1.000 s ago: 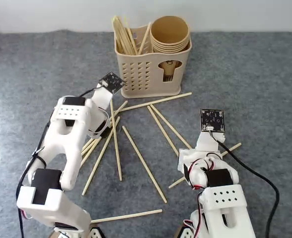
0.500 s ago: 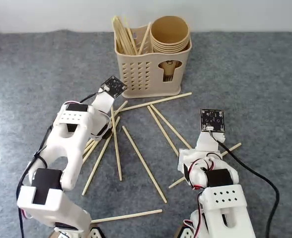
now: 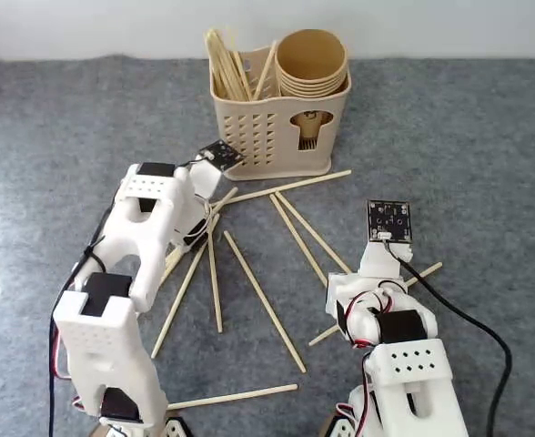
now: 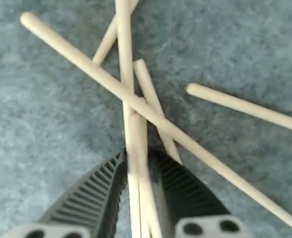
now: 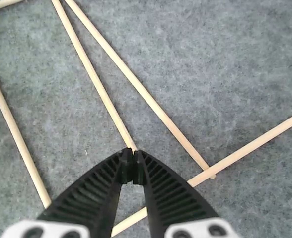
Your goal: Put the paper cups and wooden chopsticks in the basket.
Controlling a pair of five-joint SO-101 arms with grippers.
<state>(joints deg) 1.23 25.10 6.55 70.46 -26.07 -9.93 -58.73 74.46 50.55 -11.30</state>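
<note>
Claws: left claw [image 4: 136, 161] pinches chopsticks [image 4: 136, 130] on grey mat [image 4: 41, 124] — right claw [image 5: 132, 157] pressed together, just beside loose chopstick [image 5: 94, 82] end.

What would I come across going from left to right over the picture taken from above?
Left arm → bundle of chopsticks standing in the basket → stack of paper cups in that same basket → right arm. The loose chopsticks on the table cross each other too much to place.

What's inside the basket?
Inside the basket stand a stack of paper cups and a bunch of wooden chopsticks. The basket's wall hides their lower parts.
</note>
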